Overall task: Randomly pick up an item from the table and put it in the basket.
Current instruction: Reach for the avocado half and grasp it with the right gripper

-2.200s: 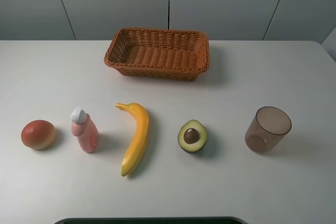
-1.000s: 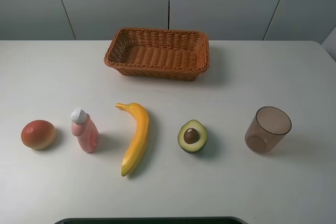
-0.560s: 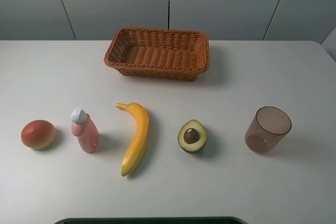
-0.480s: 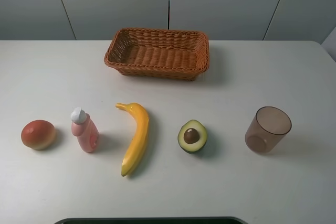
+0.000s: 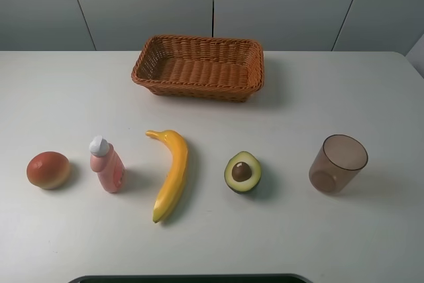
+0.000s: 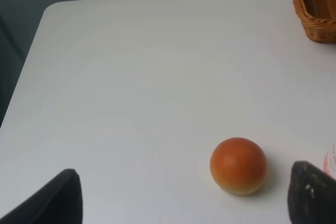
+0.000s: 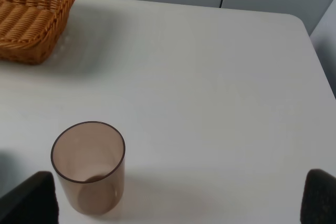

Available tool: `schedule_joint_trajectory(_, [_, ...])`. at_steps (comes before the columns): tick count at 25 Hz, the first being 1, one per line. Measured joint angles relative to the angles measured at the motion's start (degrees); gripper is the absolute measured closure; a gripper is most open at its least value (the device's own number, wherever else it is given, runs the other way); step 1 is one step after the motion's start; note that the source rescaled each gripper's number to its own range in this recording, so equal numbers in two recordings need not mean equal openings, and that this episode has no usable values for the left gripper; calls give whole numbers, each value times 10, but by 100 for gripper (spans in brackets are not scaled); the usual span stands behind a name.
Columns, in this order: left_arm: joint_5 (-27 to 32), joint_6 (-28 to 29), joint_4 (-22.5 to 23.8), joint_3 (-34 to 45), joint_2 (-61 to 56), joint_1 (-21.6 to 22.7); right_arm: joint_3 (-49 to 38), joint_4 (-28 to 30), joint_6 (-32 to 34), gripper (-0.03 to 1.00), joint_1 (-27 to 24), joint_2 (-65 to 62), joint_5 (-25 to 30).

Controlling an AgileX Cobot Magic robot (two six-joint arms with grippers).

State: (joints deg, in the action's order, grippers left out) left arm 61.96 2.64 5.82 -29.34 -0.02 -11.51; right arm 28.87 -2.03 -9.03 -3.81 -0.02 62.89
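The halved avocado [image 5: 242, 171] lies pit up on the white table [image 5: 331, 97], front of centre. The wicker basket [image 5: 199, 88] stands empty at the back middle; its corner shows in the left wrist view [image 6: 315, 3] and its side in the right wrist view [image 7: 31, 19]. My left gripper [image 6: 184, 203] is open and empty, above the table's left side near the orange-red fruit [image 6: 239, 165]. My right gripper [image 7: 173, 203] is open and empty, above the right side near the brown cup [image 7: 89, 166]. Neither gripper shows in the exterior view. The avocado is out of both wrist views.
A banana [image 5: 171, 173] lies left of the avocado. A pink bottle [image 5: 106, 164] and the orange-red fruit [image 5: 48, 169] sit further left. The translucent brown cup [image 5: 338, 164] stands right of the avocado. A dark edge [image 5: 185, 278] runs along the table's front.
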Motion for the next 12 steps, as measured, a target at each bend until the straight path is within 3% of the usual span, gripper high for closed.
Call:
schedule_joint_trajectory(6, [0, 0, 0, 0, 0, 0, 31, 0, 2, -3, 0, 13, 5])
schedule_joint_trajectory(12, [0, 0, 0, 0, 0, 0, 130, 5, 5, -3, 0, 181, 18])
